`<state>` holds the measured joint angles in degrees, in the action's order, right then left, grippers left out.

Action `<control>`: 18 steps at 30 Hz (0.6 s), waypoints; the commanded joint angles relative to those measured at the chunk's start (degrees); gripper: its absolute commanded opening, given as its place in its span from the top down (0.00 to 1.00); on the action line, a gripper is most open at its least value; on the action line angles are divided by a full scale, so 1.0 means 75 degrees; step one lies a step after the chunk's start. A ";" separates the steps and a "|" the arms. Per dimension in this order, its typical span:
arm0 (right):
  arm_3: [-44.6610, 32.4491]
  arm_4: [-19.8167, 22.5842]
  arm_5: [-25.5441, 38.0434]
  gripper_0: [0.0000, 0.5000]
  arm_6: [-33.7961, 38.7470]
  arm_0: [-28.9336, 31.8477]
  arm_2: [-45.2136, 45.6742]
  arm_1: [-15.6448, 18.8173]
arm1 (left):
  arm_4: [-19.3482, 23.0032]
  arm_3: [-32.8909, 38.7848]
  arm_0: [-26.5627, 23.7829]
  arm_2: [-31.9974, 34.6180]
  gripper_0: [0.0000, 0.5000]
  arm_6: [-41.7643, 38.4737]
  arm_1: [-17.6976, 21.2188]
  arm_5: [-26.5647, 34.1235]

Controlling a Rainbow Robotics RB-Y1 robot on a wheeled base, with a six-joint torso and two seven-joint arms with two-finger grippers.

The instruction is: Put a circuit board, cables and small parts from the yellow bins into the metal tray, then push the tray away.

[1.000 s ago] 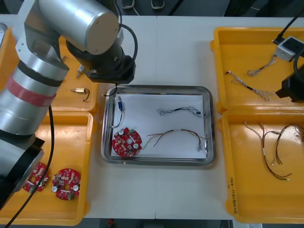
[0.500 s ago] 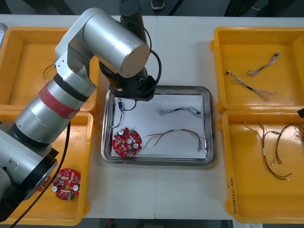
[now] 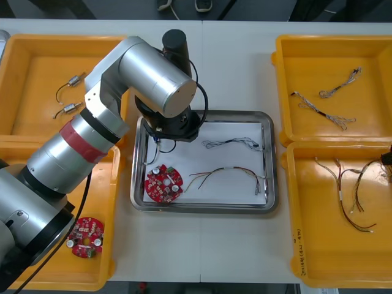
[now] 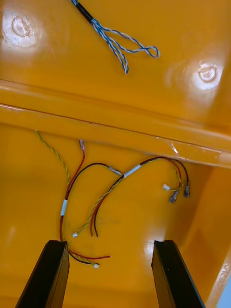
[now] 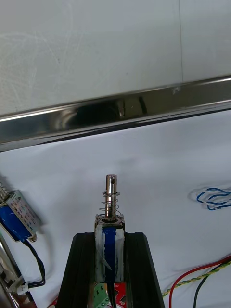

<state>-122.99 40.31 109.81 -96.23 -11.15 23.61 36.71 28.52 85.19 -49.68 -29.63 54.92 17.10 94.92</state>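
Your off-task items: light table (image 3: 239,67), plain white top, faint scuffs on it in left wrist view. You see thin seam (image 3: 202,61) down table's middle, far edge toward near edge. Dark floor (image 3: 92,9) beyond far edge. Sliver of greyish object (image 3: 2,38) at table's far left corner; kind unclear.

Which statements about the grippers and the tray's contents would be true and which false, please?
The left gripper is shut on a small metal part over the metal tray. True.
The right gripper grips a red and yellow cable. False: it is open over a yellow bin.
A circuit board lies in the tray. True.
The tray holds no cables. False: a blue and white cable and a red and yellow cable lie in it.
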 commanded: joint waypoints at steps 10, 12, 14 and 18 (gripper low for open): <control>-0.0323 -0.0312 0.0025 0.00 0.0808 0.0585 0.0438 -0.0652 | -0.0275 0.0068 0.0319 -0.0397 1.00 -0.0643 -0.0136 -0.0339; -0.0370 -0.0312 0.0025 0.00 0.0972 0.0585 0.0391 -0.0652 | -0.0275 0.0068 0.0319 -0.0397 0.99 -0.0666 -0.0136 -0.0363; -0.0429 -0.0335 0.0025 0.00 0.1042 0.0596 0.0356 -0.0664 | -0.0287 0.0068 0.0319 -0.0408 0.70 -0.0690 -0.0136 -0.0374; -0.0464 -0.0382 0.0025 0.00 0.1112 0.0608 0.0356 -0.0699 | -0.0357 0.0068 0.0319 -0.0479 0.18 -0.0760 -0.0136 -0.0527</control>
<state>-124.25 38.14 109.81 -89.22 -7.59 25.67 32.09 26.67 85.07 -47.61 -31.83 54.54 17.10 92.22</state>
